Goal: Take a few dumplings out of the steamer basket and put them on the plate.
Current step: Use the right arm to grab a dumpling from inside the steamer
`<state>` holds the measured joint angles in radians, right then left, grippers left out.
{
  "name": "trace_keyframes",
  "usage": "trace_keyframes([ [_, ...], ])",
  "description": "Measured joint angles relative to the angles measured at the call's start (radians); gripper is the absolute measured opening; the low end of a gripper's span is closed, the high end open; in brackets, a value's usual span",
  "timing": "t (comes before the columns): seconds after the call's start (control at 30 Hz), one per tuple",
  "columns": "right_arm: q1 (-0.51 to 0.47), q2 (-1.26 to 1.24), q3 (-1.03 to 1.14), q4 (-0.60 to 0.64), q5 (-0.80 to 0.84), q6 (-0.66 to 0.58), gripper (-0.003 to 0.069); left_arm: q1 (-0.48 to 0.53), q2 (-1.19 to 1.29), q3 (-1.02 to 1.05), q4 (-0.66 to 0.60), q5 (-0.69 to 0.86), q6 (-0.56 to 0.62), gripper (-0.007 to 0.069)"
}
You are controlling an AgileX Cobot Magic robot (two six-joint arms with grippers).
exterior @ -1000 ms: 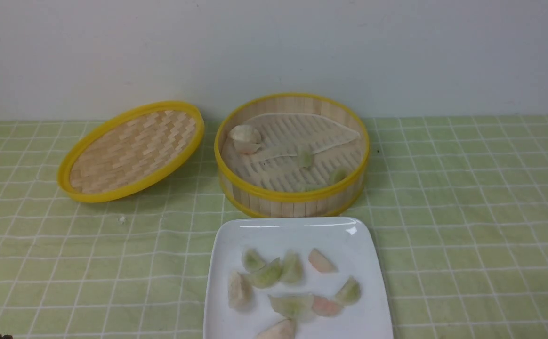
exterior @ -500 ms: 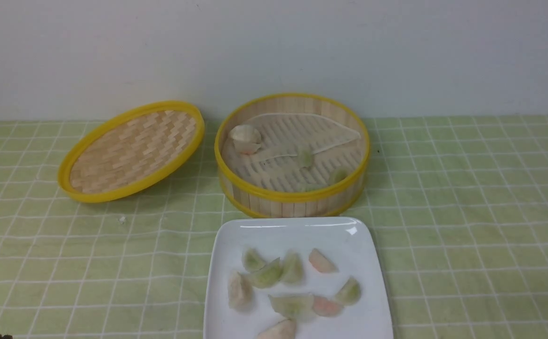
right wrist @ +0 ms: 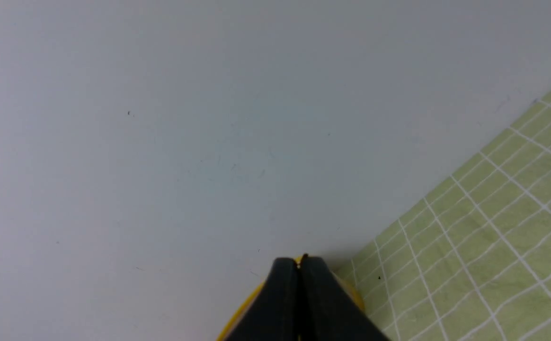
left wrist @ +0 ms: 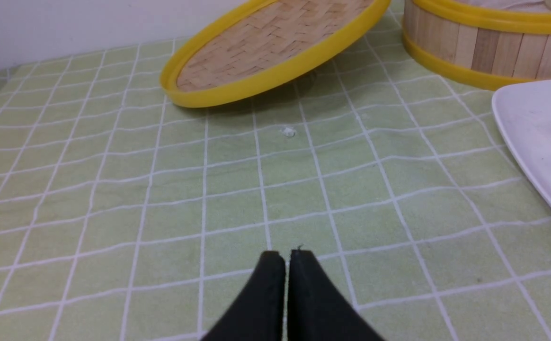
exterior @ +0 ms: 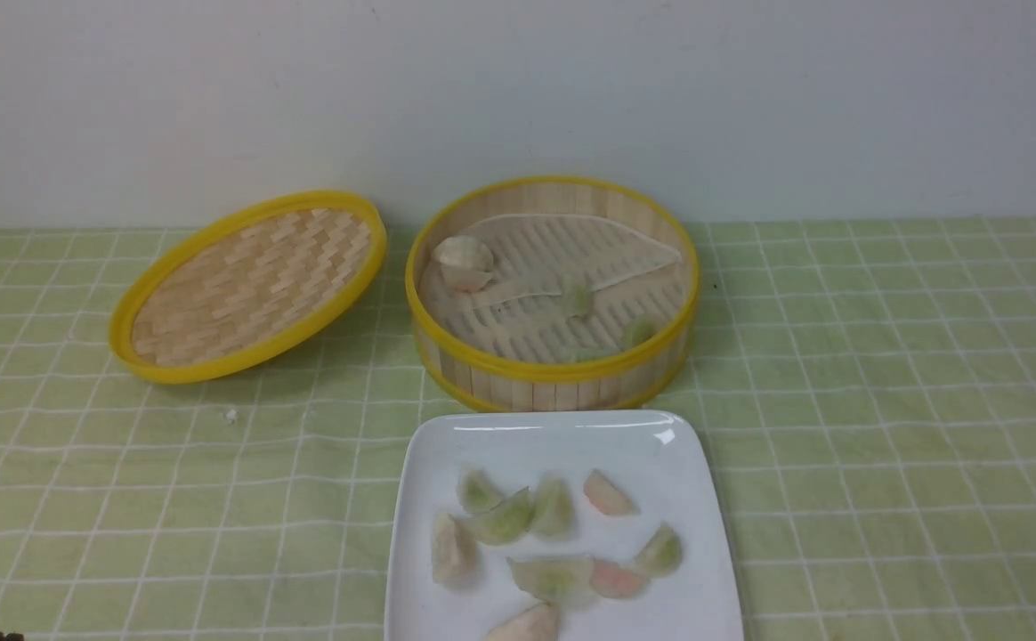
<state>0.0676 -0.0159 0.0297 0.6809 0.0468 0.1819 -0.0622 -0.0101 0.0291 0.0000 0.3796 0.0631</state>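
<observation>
The steamer basket (exterior: pixel 554 372) stands at mid table and holds three pale green dumplings (exterior: pixel 576 298) and a pale rounder piece (exterior: pixel 463 258) on its liner. The white plate (exterior: pixel 536 445) lies in front of it with several dumplings (exterior: pixel 505 521) on it. My left gripper (left wrist: pixel 286 255) is shut and empty, low over the cloth to the left of the plate (left wrist: pixel 526 123) and the basket (left wrist: pixel 484 47). My right gripper (right wrist: pixel 299 260) is shut and empty, facing the wall, with a yellow rim (right wrist: pixel 242 308) behind it. Neither gripper's jaws show in the front view.
The shallow woven lid (exterior: pixel 251 285) lies tilted to the left of the basket and shows in the left wrist view (left wrist: pixel 275 47). A small white crumb (exterior: pixel 230 414) lies on the green checked cloth (exterior: pixel 883 445). A pale wall stands behind the table.
</observation>
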Motion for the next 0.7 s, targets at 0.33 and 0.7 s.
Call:
trace_keyframes([
  [0.33,0.0,0.0,-0.018,-0.02,0.058,-0.014,-0.0015,0.0,0.0,0.001,0.059,-0.026,0.019,-0.0006],
  [0.7,0.0,0.246,-0.431,-0.09,0.351,-0.26,-0.0015,0.0,0.0,0.001,0.04,-0.442,-0.07,-0.0006],
])
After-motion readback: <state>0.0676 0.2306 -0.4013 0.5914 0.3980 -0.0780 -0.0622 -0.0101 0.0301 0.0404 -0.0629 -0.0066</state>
